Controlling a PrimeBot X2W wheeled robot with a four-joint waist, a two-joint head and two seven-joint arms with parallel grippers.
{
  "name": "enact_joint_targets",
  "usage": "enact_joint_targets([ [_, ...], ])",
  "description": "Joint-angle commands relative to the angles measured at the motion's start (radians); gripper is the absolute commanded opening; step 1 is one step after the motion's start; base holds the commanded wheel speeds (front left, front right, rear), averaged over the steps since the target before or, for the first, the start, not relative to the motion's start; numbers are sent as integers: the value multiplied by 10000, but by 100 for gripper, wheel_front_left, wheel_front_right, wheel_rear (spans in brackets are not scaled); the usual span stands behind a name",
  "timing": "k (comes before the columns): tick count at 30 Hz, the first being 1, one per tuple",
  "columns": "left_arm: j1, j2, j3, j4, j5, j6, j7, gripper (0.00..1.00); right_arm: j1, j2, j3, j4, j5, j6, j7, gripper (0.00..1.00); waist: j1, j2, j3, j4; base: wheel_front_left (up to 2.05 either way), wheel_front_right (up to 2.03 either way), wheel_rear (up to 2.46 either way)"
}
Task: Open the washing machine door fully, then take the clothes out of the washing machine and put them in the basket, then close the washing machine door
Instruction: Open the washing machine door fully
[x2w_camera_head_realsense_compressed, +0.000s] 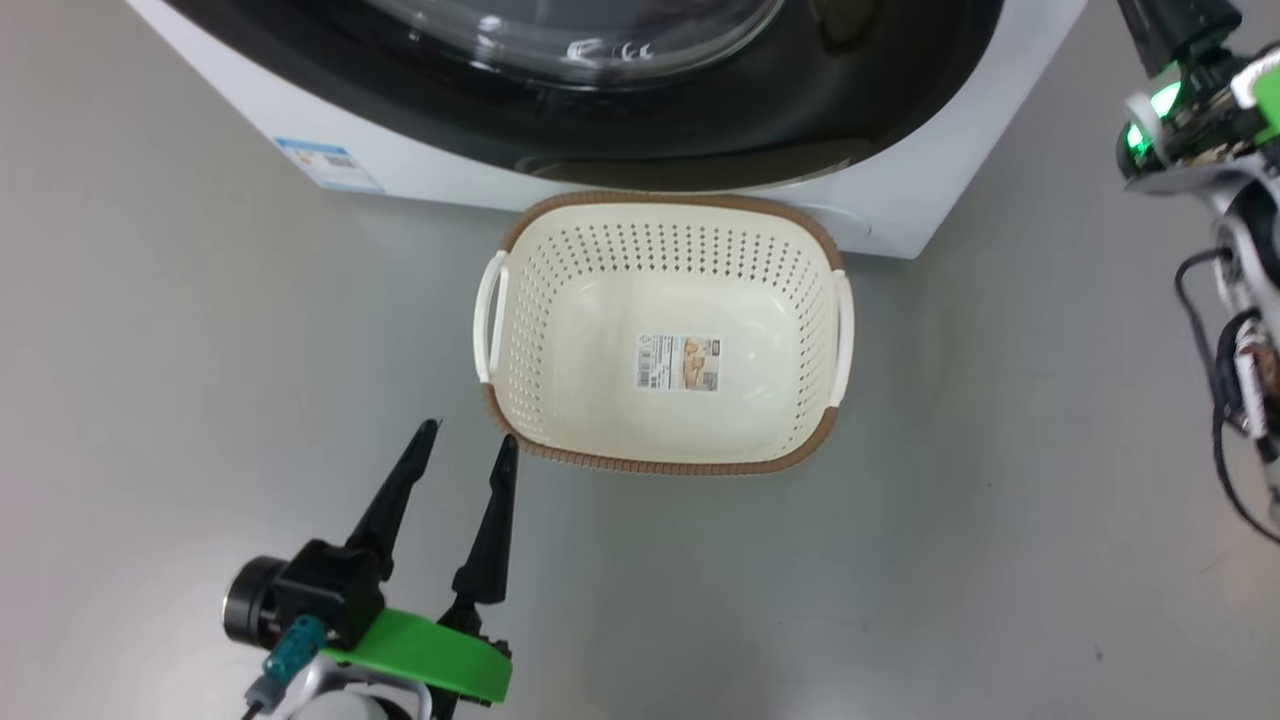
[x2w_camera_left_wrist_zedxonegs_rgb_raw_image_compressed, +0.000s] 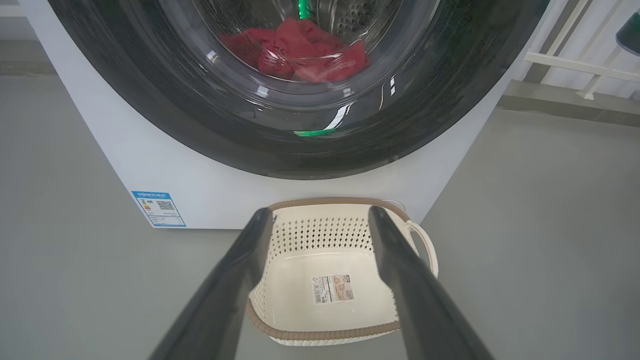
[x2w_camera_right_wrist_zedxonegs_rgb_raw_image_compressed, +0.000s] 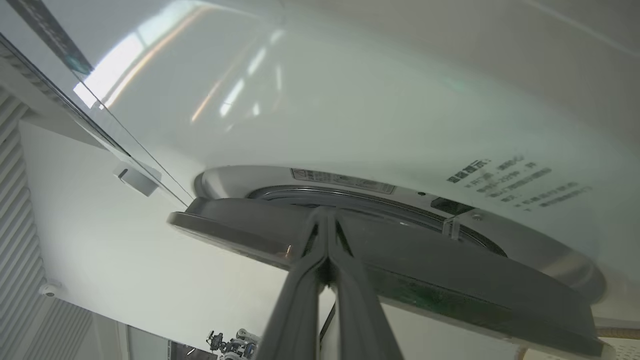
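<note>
The white washing machine (x2w_camera_head_realsense_compressed: 450, 170) fills the top of the head view, its door (x2w_camera_head_realsense_compressed: 800, 110) a glossy black rim around bulging glass. Through that glass the red clothes (x2w_camera_left_wrist_zedxonegs_rgb_raw_image_compressed: 300, 50) lie in the drum. On the floor in front of the machine stands the cream basket (x2w_camera_head_realsense_compressed: 660, 465) with nothing in it but a paper label. My left gripper (x2w_camera_head_realsense_compressed: 470, 435) hovers open just left of the basket's near corner, holding nothing. My right gripper (x2w_camera_right_wrist_zedxonegs_rgb_raw_image_compressed: 327, 214) is shut, fingertips against the edge of the door (x2w_camera_right_wrist_zedxonegs_rgb_raw_image_compressed: 450, 280), which stands a little off the machine's front (x2w_camera_right_wrist_zedxonegs_rgb_raw_image_compressed: 350, 100).
Grey floor surrounds the basket on the left, right and near sides. A blue label (x2w_camera_head_realsense_compressed: 328, 163) marks the machine's lower left corner. My right arm's wrist and cables (x2w_camera_head_realsense_compressed: 1190, 110) hang at the right edge. A white railing (x2w_camera_left_wrist_zedxonegs_rgb_raw_image_compressed: 575, 65) runs beyond the machine's right side.
</note>
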Motion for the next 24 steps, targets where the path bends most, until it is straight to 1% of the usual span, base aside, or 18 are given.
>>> enact_joint_targets([
  [1,-292,116,226,-158,-124,-30,-122,100,-419,-37,26,-68,72,-4,398,0,0,0,231,161,0,0,0],
  [2,-292,116,226,-158,-124,-30,-122,100,-419,-37,26,-68,72,-4,398,0,0,0,231,161,0,0,0],
  [4,-386,116,114,-127,-172,-52,-122,100,-790,-90,30,305,91,-4,1045,0,0,0,346,209,0,0,0],
  [6,-429,116,43,-112,-212,-59,-122,100,-986,-112,88,542,39,-4,1406,0,0,0,398,240,0,0,0],
  [12,-478,116,-158,-54,-318,-77,-122,100,-1419,-99,227,1168,-153,-4,2145,0,0,0,459,334,0,0,0],
  [18,-516,116,-290,-35,-398,-84,-122,100,-1501,-73,345,1298,-528,-4,2437,0,0,0,447,436,0,0,0],
  [24,-538,116,-284,-59,-424,-88,-122,100,-1600,70,531,1274,-903,-4,2465,0,0,0,450,470,0,0,0],
])
